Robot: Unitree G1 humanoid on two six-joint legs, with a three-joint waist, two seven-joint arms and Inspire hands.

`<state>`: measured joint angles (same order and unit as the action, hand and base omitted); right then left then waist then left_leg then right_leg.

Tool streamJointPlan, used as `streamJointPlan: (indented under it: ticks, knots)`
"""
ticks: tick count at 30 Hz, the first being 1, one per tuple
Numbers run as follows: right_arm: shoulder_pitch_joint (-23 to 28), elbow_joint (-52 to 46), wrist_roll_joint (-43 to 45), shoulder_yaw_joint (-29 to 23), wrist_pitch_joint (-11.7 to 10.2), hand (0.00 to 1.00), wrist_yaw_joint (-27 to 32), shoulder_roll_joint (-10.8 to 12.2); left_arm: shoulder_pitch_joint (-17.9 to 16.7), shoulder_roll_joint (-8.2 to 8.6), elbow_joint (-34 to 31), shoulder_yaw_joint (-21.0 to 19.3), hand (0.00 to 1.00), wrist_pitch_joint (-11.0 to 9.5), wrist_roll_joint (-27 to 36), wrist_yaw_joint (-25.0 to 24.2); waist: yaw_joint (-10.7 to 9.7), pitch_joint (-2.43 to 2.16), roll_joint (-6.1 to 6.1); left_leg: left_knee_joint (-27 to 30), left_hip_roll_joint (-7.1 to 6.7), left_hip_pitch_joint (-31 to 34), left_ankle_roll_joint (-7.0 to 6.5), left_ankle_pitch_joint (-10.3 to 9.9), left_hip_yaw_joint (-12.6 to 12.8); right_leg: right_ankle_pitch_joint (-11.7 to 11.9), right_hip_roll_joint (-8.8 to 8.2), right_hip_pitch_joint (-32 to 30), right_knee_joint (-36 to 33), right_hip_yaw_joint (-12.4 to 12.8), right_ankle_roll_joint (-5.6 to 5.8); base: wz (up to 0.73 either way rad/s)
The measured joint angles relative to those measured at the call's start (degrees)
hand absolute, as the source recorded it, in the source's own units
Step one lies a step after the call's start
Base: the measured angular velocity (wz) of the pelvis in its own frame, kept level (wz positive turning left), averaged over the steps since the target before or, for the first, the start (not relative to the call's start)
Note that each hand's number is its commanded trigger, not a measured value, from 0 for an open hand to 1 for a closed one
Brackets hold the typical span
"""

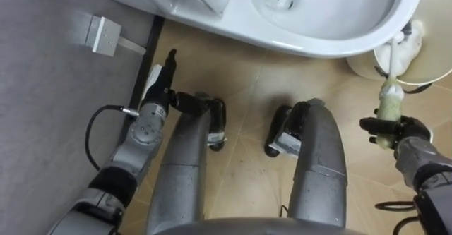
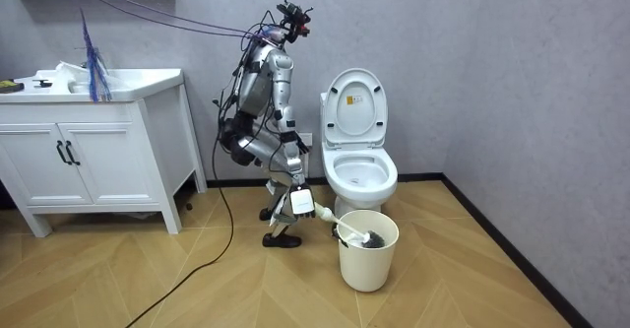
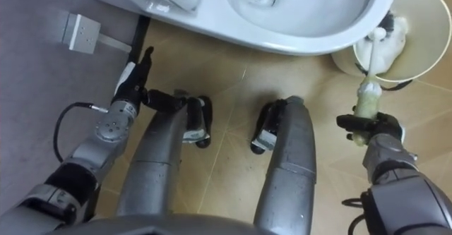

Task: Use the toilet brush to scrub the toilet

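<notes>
Just beside the toilet [image 1: 332, 48], a humanoid robot stands on the wood floor with its lid raised and the bowl open below its head camera. The right hand [image 1: 395, 133] is clamped round the handle of the brush [image 1: 390, 97]. The brush head sits down inside the bucket [image 2: 366, 259], which stands touching or nearly touching the front of the bowl. The left hand [image 1: 159, 87] hangs idle at the robot's side, fingers straight and holding nothing.

The step in hand looks like carrying the brush from bucket to bowl. To do it well, the grip should stay firm and the head should rise straight up past the bucket's rim before swinging across, or the light bucket may tip. After that, a low, slow entry into the bowl should keep drips off the floor.

Count: one toilet, one brush, one bucket, and one vanity [image 2: 94, 151] behind the robot.
</notes>
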<state>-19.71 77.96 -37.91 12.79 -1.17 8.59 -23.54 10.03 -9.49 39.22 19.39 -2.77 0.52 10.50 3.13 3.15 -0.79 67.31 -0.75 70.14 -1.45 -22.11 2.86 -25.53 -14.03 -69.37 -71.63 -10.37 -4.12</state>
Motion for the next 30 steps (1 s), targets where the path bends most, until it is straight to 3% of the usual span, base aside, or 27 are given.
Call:
streamJointPlan:
  ticks: [3, 6, 16, 23, 27, 30]
  knots:
    - [0.2, 0.1, -2.2, 0.0, 0.0, 1.0, 0.0, 0.7, -0.7, -0.01, 0.1, 0.0, 0.0, 0.0, 0.1, -0.1, -0.1, -0.03, 0.09, -0.8, 0.16, -1.8, 0.05, 0.0, -0.5, 0.1, 0.17, 2.3, 1.3, -0.8, -0.09, 0.0]
    - [0.8, 0.6, -3.2, -0.5, 0.1, 1.0, -0.1, 1.8, -1.7, 0.0, 0.2, -0.1, 0.0, 0.0, 0.1, -0.1, -0.6, -0.25, 0.33, -3.2, 0.2, -5.2, 0.16, 0.2, -1.0, 0.5, 0.87, 6.1, 4.2, -1.3, 0.56, -0.01]
    - [0.9, 3.4, -10.3, -1.0, 2.6, 1.0, -0.1, 3.4, -4.3, -1.25, 3.8, -0.4, 0.0, -0.1, 5.5, 0.0, -1.0, -0.48, 1.12, -18.4, 0.26, -20.5, -0.26, 4.0, -1.2, 5.7, 2.9, 21.9, 20.6, -3.5, 2.09, -0.04]
    - [1.9, 3.4, -17.1, -6.6, 4.4, 1.0, 0.1, 5.2, -7.9, -2.88, 3.6, -1.4, 0.0, -0.1, 4.5, -0.1, -0.6, -0.82, 2.12, -26.7, 0.06, -31.0, -0.6, 5.1, -1.4, 7.0, 4.01, 32.6, 29.3, -4.3, 3.63, 0.03]
    - [5.6, 3.1, -17.0, -10.0, 4.9, 1.0, -0.1, 5.6, -10.4, -3.26, 3.3, -6.7, 0.0, -0.1, 0.1, -0.9, -0.1, -1.03, 2.16, -31.9, -0.11, -37.5, -0.7, 5.6, -2.5, 7.6, 4.1, 40.0, 35.0, -6.5, 4.47, 0.15]
    - [9.6, 1.0, -15.5, -11.2, 4.2, 1.0, 0.0, 5.7, -13.6, -3.32, 2.7, -10.6, 0.0, -0.1, -3.9, -0.9, 0.2, -1.85, 2.44, -35.7, -0.47, -42.7, -0.66, 6.0, -3.3, 8.0, 4.54, 45.8, 39.3, -7.5, 5.18, 0.15]
